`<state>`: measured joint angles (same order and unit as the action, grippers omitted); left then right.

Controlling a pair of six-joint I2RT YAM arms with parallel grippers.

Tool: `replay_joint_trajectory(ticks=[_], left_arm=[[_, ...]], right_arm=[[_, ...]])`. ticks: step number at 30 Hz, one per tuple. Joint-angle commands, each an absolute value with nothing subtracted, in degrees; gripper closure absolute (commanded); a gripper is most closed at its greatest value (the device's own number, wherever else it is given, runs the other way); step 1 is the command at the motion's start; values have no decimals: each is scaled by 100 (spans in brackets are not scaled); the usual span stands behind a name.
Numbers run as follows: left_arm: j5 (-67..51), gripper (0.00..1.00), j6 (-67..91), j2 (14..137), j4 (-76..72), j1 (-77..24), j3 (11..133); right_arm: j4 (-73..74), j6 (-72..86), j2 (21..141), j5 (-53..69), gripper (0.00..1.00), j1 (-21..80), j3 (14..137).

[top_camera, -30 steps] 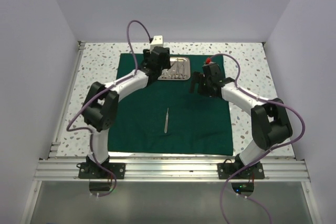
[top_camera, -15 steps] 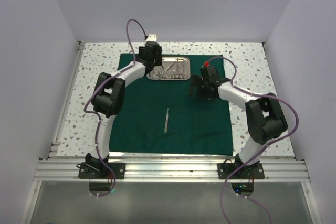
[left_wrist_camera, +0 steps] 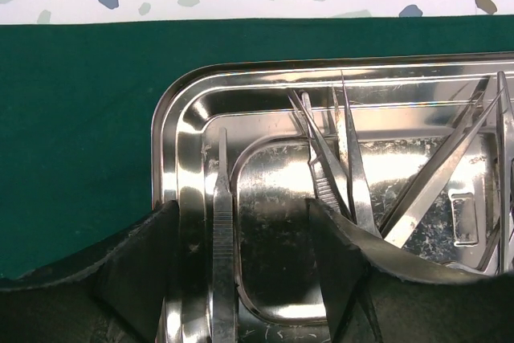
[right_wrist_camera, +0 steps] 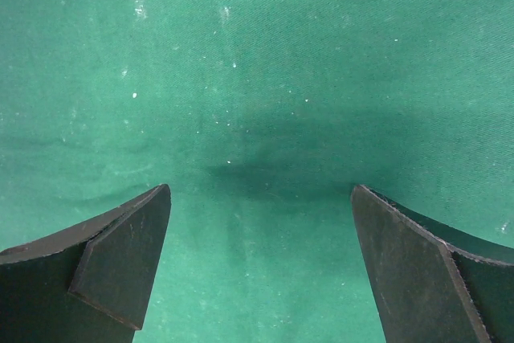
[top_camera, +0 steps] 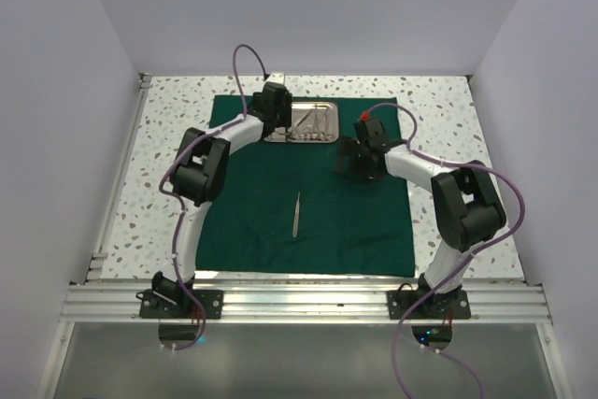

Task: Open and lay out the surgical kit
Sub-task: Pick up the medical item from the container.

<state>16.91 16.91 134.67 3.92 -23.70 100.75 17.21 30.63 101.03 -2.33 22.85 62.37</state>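
Note:
The dark green cloth (top_camera: 252, 212) lies spread flat on the table. At its far middle stands the steel tray (top_camera: 322, 140), with several silver instruments (top_camera: 313, 121) in it. One pair of tweezers (top_camera: 296, 214) lies alone on the cloth's centre. My left gripper (top_camera: 277, 125) hangs over the tray's left end. In the left wrist view it (left_wrist_camera: 245, 259) is open, its fingers (left_wrist_camera: 148, 271) straddling a ridged steel handle (left_wrist_camera: 222, 222) that lies along the tray's rim (left_wrist_camera: 173, 118). My right gripper (top_camera: 356, 162) hovers low over bare cloth (right_wrist_camera: 257, 78), wide open (right_wrist_camera: 261, 267) and empty.
Speckled tabletop (top_camera: 168, 109) borders the cloth on the left, back and right. White walls close in three sides. A metal rail (top_camera: 299, 301) with both arm bases runs along the near edge. More tweezers and scissor-like tools (left_wrist_camera: 345, 166) crowd the tray's right part.
The left arm's elbow has swung inward while its gripper stayed at the tray's left end, jaws slightly narrower. The right arm lowered its gripper slightly.

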Motion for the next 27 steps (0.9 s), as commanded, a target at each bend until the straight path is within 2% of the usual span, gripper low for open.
replay_joint_trajectory(ticks=[1,7,11,16,27], left_arm=[[1617,30,1775,13605,615,-2347,10151],[1495,36,1854,13667,1036,-2338,10143],[1476,47,1872,13763,1353,-2338,10151],[1626,47,1916,13887,1740,-2329,10151],[1205,74,2021,14009,1943,-2259,9792]], right_arm=[[1600,3050,10134,-167,2,2294,6460],[1591,3067,10187,-114,2,2285,6469],[1573,3085,10265,-18,2,2285,6478],[1564,3111,10336,-18,2,2294,6495],[1573,3103,10380,-18,2,2285,6513]])
